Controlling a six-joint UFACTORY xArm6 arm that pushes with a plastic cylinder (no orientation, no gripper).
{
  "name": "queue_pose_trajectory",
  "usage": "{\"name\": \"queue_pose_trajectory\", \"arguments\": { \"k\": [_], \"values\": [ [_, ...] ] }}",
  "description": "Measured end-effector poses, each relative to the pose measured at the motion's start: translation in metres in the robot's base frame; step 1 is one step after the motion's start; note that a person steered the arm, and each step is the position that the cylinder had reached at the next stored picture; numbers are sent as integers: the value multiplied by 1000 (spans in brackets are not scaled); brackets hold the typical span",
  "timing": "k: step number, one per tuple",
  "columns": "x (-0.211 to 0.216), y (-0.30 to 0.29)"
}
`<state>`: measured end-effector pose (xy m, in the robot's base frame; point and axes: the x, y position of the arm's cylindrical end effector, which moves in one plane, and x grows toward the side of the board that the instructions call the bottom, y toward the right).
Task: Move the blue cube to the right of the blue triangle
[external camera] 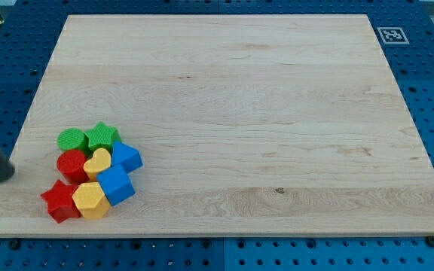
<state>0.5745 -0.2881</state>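
Note:
The blocks sit in a tight cluster at the lower left of the wooden board (277,98). The blue cube (116,185) lies at the cluster's lower right, touching the blue triangle (126,157) just above it. My tip (6,176) is at the view's far left edge, on the board's left border, well to the left of the cluster and apart from every block. Only the rod's lower end shows.
Around the blue blocks are a yellow heart (96,162), a red cylinder (71,165), a green cylinder (71,140), a green star (102,138), a red star (60,202) and a yellow hexagon (90,200). A fiducial tag (391,35) sits at the top right corner.

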Motion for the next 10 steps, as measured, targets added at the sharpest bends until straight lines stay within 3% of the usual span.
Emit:
{"name": "queue_pose_trajectory", "arguments": {
  "k": [1,4,6,8,10],
  "values": [
    [44,30],
    [37,196],
    [44,209],
    [-14,203],
    [-36,200]
  ]
}}
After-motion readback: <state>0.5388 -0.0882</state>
